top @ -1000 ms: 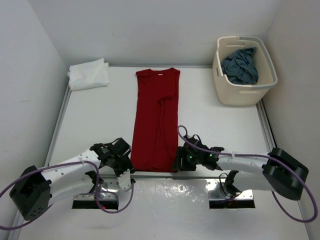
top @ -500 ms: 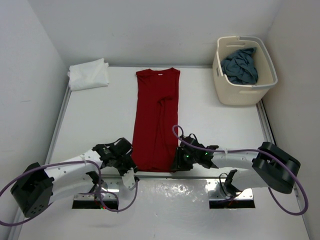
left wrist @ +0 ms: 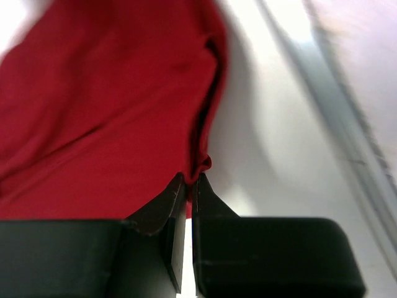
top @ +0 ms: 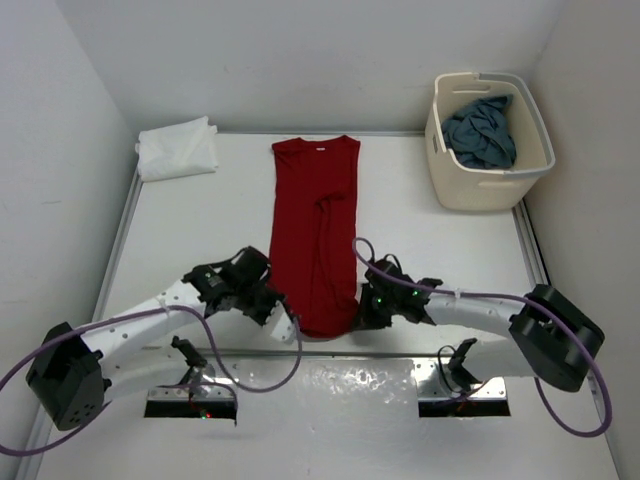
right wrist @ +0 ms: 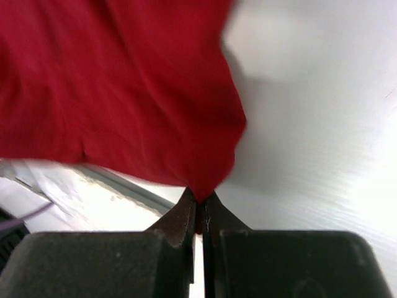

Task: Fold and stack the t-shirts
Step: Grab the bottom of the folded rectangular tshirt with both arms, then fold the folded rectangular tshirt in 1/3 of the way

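The red t-shirt (top: 315, 225) lies in a long folded strip down the middle of the table, collar at the far end. My left gripper (top: 277, 305) is shut on its near left corner (left wrist: 201, 166), and my right gripper (top: 362, 307) is shut on its near right corner (right wrist: 200, 189). Only the left corner is raised off the table and the near hem bunches between the grippers. A folded white t-shirt (top: 177, 148) rests at the far left corner. The blue-grey t-shirt (top: 480, 130) is crumpled inside the basket.
The cream laundry basket (top: 487, 185) stands at the far right corner. A metal rail (top: 330, 352) runs along the table's near edge, just behind both grippers. White walls close in the table on three sides.
Both grippers closed on the red shirt's near corners and drew them away from the near edge, so the hem now sits farther in and rounded.
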### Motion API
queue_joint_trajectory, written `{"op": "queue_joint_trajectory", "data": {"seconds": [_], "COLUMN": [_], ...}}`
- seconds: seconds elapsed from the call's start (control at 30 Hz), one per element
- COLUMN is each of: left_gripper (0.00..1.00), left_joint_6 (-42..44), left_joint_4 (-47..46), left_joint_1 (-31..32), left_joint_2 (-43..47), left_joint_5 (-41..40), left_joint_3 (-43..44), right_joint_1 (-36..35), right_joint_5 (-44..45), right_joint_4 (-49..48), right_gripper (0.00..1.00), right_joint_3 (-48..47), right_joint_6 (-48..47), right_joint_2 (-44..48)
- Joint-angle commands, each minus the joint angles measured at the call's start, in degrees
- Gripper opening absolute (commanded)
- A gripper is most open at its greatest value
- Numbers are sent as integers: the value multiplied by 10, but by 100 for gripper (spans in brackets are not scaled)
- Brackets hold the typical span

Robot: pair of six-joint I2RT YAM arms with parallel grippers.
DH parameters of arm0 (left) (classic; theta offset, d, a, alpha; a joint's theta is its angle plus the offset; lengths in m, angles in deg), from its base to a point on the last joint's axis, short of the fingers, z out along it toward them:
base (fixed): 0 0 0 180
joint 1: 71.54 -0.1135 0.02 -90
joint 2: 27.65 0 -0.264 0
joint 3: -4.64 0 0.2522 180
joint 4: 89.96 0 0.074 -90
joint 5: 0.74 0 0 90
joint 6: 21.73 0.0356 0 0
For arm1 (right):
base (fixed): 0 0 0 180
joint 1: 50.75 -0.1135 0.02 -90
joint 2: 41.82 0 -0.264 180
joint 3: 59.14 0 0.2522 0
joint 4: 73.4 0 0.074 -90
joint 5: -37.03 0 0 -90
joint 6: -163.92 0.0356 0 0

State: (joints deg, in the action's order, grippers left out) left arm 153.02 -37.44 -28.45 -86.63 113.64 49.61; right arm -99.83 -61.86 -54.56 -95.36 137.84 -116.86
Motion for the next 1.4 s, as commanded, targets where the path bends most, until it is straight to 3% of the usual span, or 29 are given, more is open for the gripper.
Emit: {"op": "queue_joint_trajectory", "data": {"seconds": [0.0,0.13,0.23,0.5,1.0,1.37], "left_gripper": [0,0,0,0,0,0], "left_joint_6": [-102,-131,-161,-245,-355,-376], "left_joint_4": [10,33,32,7,-164,-214], "left_joint_1": [-44,-140,-183,-250,-278,-278], "left_joint_2": [-19,-71,-119,-289,-431,-516], "left_joint_5": [56,82,89,79,-17,-78], "left_joint_3": [71,153,208,380,461,512], "right_joint_1": [46,109,144,224,286,306], "right_joint_5": [22,17,8,18,27,-8], "right_joint_4": [67,112,142,201,209,200], "right_gripper": [0,0,0,0,0,0], "right_joint_3": [-75,-199,-295,-531,-664,-745], "right_joint_6": [-54,-133,-176,-231,-230,-226], "right_joint_2": [24,-6,-77,-228,-379,-484]}}
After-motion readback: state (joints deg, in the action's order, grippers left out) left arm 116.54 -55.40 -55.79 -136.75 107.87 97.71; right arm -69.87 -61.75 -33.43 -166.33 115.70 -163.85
